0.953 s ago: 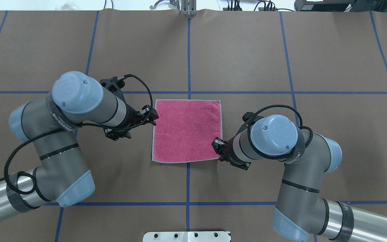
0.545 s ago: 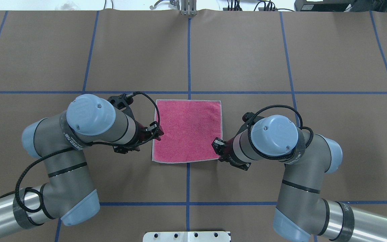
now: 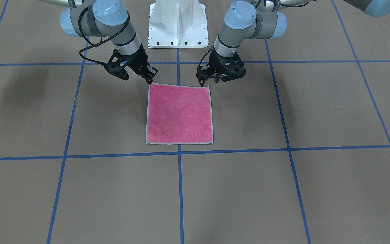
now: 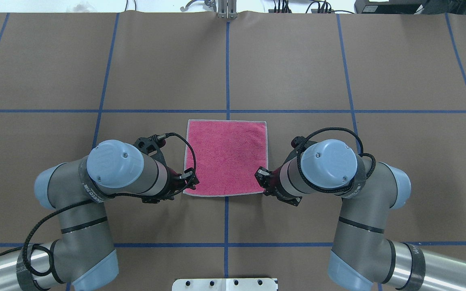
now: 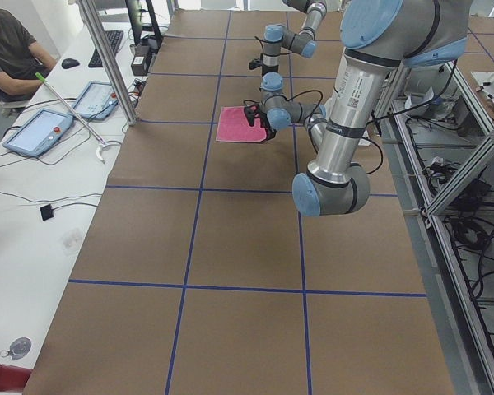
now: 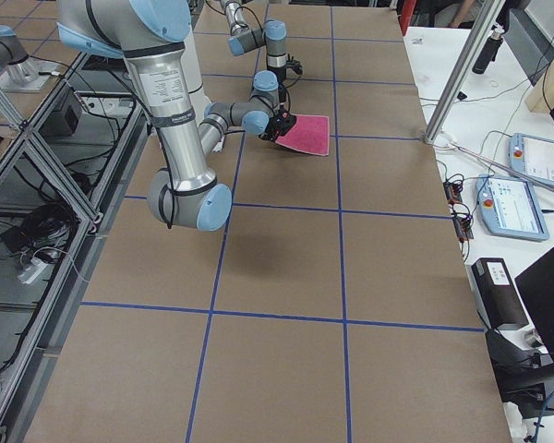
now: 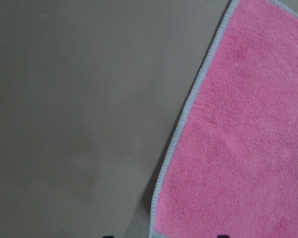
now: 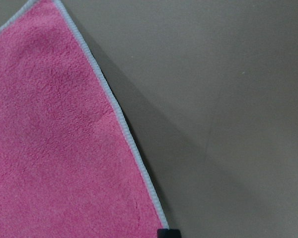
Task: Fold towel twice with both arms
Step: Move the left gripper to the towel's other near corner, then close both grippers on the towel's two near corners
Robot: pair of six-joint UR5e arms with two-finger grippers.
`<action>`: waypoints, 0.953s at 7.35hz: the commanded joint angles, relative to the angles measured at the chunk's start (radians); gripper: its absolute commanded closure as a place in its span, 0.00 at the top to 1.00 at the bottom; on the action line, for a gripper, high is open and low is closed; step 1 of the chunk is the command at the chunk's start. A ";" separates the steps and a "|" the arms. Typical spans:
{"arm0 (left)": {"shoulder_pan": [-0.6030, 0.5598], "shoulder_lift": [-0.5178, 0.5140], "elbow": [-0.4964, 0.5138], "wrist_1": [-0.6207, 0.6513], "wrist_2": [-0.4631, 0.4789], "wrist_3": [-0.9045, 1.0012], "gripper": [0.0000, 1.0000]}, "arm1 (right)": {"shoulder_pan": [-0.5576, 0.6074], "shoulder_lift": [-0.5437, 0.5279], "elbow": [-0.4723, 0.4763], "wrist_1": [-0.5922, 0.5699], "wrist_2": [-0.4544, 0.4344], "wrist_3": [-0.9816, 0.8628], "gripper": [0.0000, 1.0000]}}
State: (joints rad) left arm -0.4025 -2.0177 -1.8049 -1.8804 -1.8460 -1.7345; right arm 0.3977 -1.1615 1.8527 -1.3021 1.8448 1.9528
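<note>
**Towel flat, tools at its lower corners**

The brown paper surface [image 4: 297, 60] is gridded in blue tape [image 4: 227, 72]. A white desk [image 5: 33, 206] with a seated operator [image 5: 12, 49] lines the side view's left. The towel [image 4: 225, 157] lies pink-up at centre frame. The left tool [image 4: 192, 184], fingers apart, straddles its lower-left corner. The right tool [image 4: 259, 173] sits by the lower-right edge, and its fingers are shut.

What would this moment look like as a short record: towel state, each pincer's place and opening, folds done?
Towel: flat and unfolded, pink face up, on the table
Left pincer: at the towel's robot-side left corner, appears open
Right pincer: at the towel's right edge near the robot-side corner, closed
Grip: only the right pincer holds the cloth
Folds done: none
</note>
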 commanded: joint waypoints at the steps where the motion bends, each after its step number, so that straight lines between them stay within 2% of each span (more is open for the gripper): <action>1: 0.014 0.016 0.005 -0.020 0.007 -0.007 0.69 | 0.000 0.000 -0.003 0.000 0.001 0.000 0.00; 2: 0.024 0.014 0.007 -0.022 0.045 -0.037 0.67 | 0.000 0.000 -0.003 0.000 0.001 0.000 0.00; 4: 0.042 0.008 0.009 -0.023 0.059 -0.083 0.56 | 0.000 -0.001 -0.004 0.000 0.001 0.000 0.00; 6: 0.048 0.002 0.027 -0.023 0.059 -0.082 0.56 | 0.000 -0.001 -0.006 0.000 0.001 0.000 0.00; 7: 0.047 0.001 0.025 -0.022 0.059 -0.082 0.52 | 0.000 -0.001 -0.006 0.000 0.001 0.000 0.00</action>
State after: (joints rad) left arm -0.3563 -2.0144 -1.7828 -1.9030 -1.7876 -1.8154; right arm 0.3973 -1.1626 1.8474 -1.3023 1.8454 1.9528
